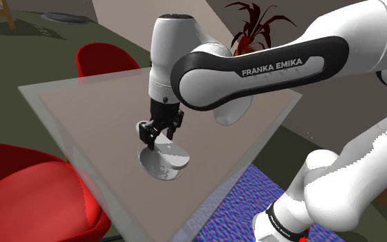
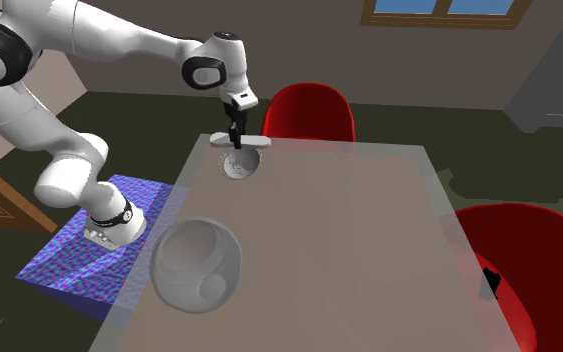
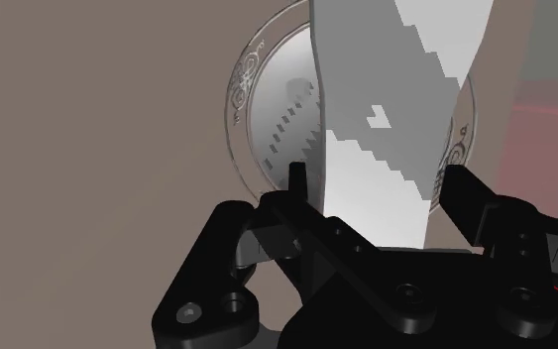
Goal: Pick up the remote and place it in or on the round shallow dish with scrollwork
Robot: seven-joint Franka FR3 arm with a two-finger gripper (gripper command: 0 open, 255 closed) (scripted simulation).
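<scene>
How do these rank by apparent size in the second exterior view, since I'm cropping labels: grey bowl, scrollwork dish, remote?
1. the large grey round bowl, though it sits nearest the camera
2. the round shallow grey dish with scrollwork
3. the flat grey remote in the black end effector; about dish-wide, but far thinner

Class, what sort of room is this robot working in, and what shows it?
Probably a home dining area: a large table with red chairs drawn up to it, a window on the wall behind, and a red-leaved houseplant.
</scene>
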